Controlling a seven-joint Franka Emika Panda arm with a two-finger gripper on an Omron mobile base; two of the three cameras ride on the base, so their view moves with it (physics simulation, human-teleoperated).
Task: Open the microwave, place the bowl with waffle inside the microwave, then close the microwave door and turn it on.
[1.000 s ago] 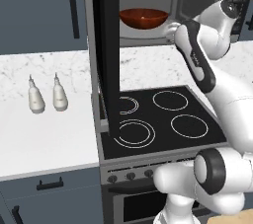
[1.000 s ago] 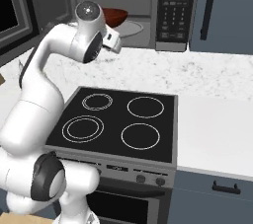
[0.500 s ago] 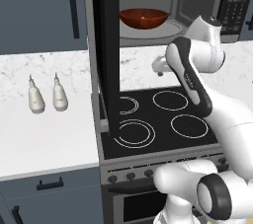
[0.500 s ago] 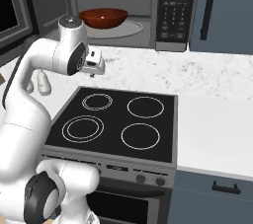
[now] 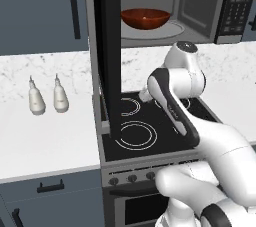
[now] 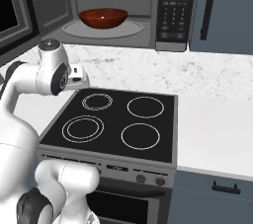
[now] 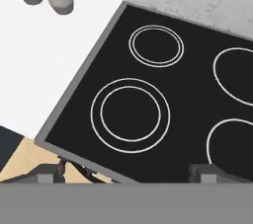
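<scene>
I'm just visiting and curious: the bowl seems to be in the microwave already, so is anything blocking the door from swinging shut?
Nothing visible does. The bowl sits well inside the microwave on the turntable. The door stands open, and the arm hangs lower, over the stovetop, apparently below the door's swing path.

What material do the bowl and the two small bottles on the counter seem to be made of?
The bowl looks like glazed ceramic or glossy plastic: reddish-brown with bright highlights along its rim. The two small bottles look like matte ceramic or plastic: pale off-white, with no shine. Since the scene is rendered, neither material is certain.
</scene>
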